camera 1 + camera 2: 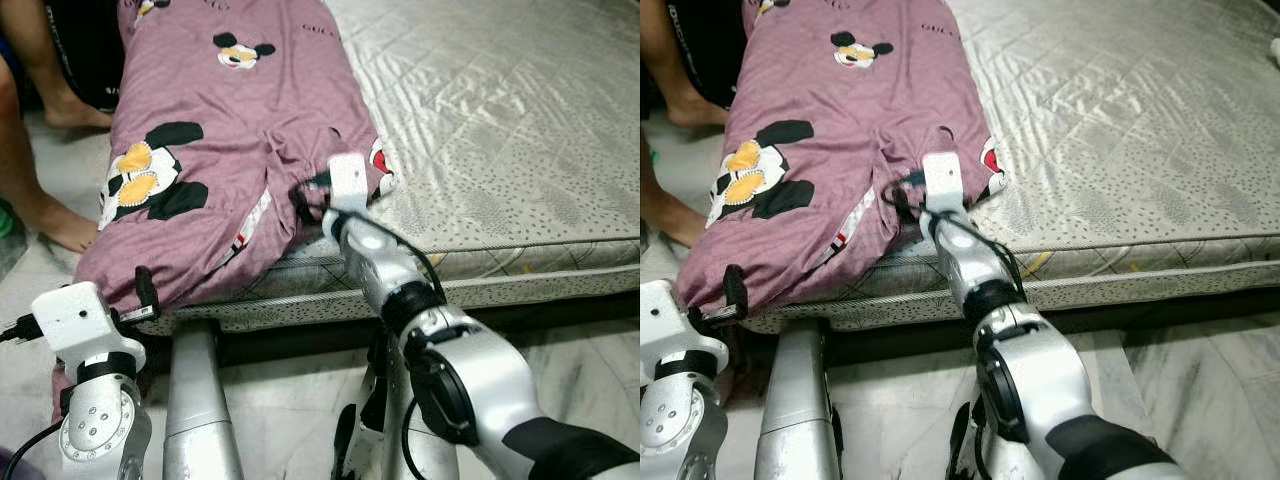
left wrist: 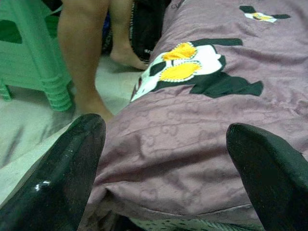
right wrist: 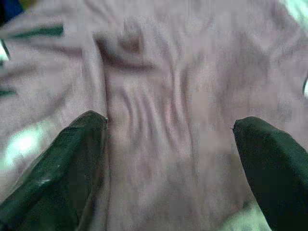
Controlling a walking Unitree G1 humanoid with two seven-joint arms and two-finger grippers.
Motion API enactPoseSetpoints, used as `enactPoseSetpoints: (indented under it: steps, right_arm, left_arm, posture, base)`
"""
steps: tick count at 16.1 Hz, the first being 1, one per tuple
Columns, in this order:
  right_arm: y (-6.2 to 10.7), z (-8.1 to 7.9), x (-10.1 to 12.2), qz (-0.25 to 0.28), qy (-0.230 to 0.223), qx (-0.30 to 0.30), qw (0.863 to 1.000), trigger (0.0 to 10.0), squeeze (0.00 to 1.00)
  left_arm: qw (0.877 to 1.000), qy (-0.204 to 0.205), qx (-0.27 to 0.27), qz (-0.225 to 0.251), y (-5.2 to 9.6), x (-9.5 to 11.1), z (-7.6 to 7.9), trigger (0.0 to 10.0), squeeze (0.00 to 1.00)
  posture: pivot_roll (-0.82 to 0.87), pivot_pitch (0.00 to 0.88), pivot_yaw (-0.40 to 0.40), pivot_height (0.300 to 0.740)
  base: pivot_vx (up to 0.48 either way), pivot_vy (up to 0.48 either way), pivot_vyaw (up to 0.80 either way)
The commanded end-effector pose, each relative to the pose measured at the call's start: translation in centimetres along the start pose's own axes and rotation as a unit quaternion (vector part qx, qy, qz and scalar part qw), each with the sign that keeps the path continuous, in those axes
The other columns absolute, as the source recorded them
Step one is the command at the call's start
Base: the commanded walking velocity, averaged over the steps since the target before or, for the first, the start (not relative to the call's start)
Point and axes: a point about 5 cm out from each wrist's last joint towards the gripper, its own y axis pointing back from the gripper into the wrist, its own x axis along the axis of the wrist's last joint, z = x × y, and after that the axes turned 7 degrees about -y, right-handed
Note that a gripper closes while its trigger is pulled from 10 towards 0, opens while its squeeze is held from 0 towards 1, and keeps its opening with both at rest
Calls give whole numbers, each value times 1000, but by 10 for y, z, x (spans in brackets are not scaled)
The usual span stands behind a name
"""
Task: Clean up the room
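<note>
A mauve quilted blanket (image 1: 215,130) printed with black, white and yellow cartoon-mouse figures is spread along the left side of a grey patterned mattress (image 1: 500,130), its lower end hanging over the mattress's near edge. The right gripper (image 3: 168,154) is held just over the blanket close to that near edge, its two black fingers (image 3: 72,163) spread wide over the wrinkled cloth. The left gripper (image 2: 166,168) is held just before the blanket's hanging near-left corner, fingers likewise wide apart, nothing between them. The word "GUCCI" (image 1: 318,28) is printed faintly on the cloth. A pale marble-like floor (image 1: 560,360) lies below the mattress. A person's bare legs (image 2: 84,53) and a green plastic stool (image 2: 29,53) are seen beside the mattress's left edge.
</note>
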Motion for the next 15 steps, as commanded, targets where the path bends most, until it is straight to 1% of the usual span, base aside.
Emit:
enactPoseSetpoints:
  steps: [1,2,4,6,10,11,12,13,14,15]
  right_arm:
    - [-3,-65,6,9,-33,78,996,10000,0]
    - [-2,-74,1,-1,-37,98,995,10000,0]
    - [1,-84,-5,-5,-49,118,992,10000,0]
    - [3,-86,-14,-16,-43,123,991,10000,0]
    - [5,-86,-22,-27,-45,130,990,10000,0]
    - [6,-88,-21,-21,-23,138,990,10000,0]
    - [6,-91,-21,-22,-12,143,989,10000,0]
    - [6,-92,-20,-18,-17,140,990,10000,0]
    - [5,-90,-17,-10,-32,128,991,10000,0]
    - [4,-88,-16,-5,-30,118,993,10000,0]
  left_arm:
    - [1000,-1,4,3,3,4,1,10000,0]
    - [1000,1,4,2,7,5,2,10000,0]
    - [1000,3,5,-10,18,6,-1,10000,0]
    - [1000,-1,1,-25,27,1,-3,10000,0]
    - [999,0,-10,-35,34,2,1,10000,0]
    - [999,-2,-14,-41,37,2,1,10000,0]
    - [999,-2,-17,-46,40,1,1,10000,0]
    - [999,-1,-17,-48,41,1,1,10000,0]
    - [999,-1,-17,-49,41,0,1,10000,0]
    - [999,-1,-17,-50,41,0,1,10000,0]
  posture:
    - [238,169,-126,488]
    - [248,178,-130,488]
    - [258,198,-132,488]
    - [260,218,-129,488]
    - [266,248,-115,488]
    - [265,253,-112,488]
    - [266,253,-111,488]
    - [267,254,-111,488]
    - [267,254,-111,488]
    - [268,252,-112,488]
  base:
    - [0,0,0]
    - [0,0,0]
    - [0,0,0]
    - [0,0,0]
    - [0,0,0]
    - [0,0,0]
    - [0,0,744]
    - [0,0,738]
    - [0,0,0]
    - [0,0,0]
